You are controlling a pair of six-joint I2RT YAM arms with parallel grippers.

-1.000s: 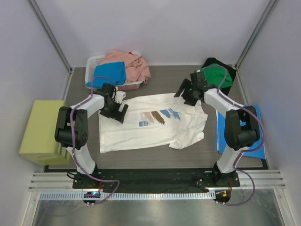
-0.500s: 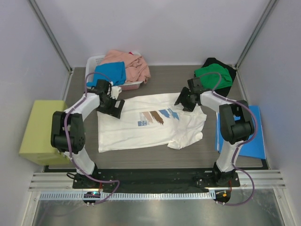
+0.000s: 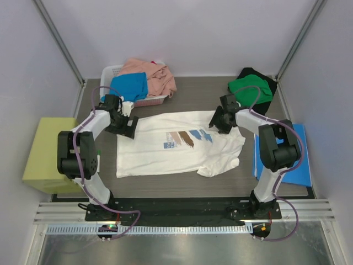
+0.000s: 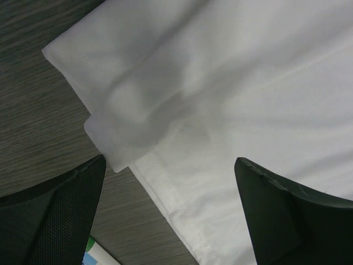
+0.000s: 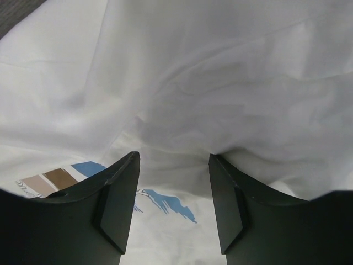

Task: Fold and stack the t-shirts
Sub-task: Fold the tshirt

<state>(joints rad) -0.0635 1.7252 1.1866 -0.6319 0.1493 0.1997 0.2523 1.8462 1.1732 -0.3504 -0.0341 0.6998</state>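
Your white t-shirt (image 3: 176,146), limp, light and quick to bunch, lies spread on the bench (image 3: 187,99): the left end effector (image 4: 171,182) gapes released above 1 far corner, the right end effector (image 5: 174,165) straddles a raised fold, grip unclear, so pinch hems, not middles.

White t-shirt (image 3: 165,157) on wood-grain table (image 3: 193,99)

A dark wood-grain table (image 3: 187,102) sits between pale grey walls (image 3: 182,33) that close in behind it and at both sides, and slanted metal posts (image 3: 58,41) rise from its far corners. Left of the table sits a yellow-green block (image 3: 47,149). Along the table's near edge runs an aluminium rail (image 3: 176,212) — beyond it, a shiny metal sheet (image 3: 182,248). The light is soft and even.
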